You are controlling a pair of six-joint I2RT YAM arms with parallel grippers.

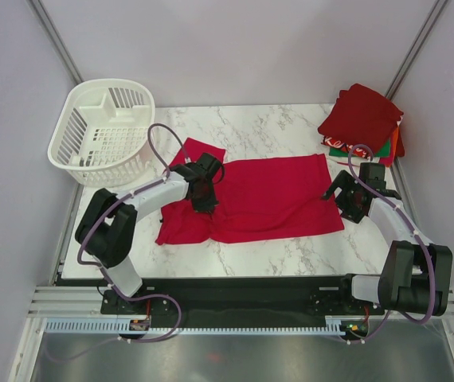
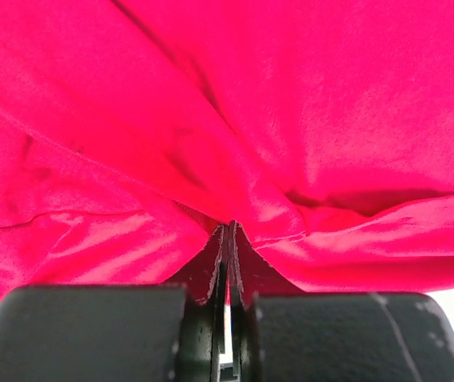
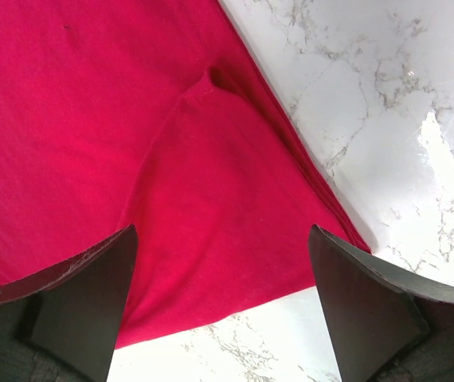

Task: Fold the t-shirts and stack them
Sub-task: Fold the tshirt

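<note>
A bright red t-shirt point(image 1: 275, 195) lies spread flat across the middle of the marble table point(image 1: 267, 131). My left gripper point(image 1: 205, 205) is down on its left part near a sleeve. In the left wrist view this gripper point(image 2: 229, 231) is shut on a pinched fold of the red t-shirt point(image 2: 291, 119). My right gripper point(image 1: 334, 192) hovers at the shirt's right edge. Seen from the right wrist, it point(image 3: 221, 239) stands open over the hem corner of the shirt point(image 3: 91, 119), with nothing between its fingers. A stack of folded t-shirts point(image 1: 362, 115), dark red on top, sits at the back right.
A white slatted plastic basket point(image 1: 103, 131) stands at the back left corner, partly over the table edge. Grey walls close in the sides and back. Bare marble point(image 3: 386, 103) shows right of the shirt's hem.
</note>
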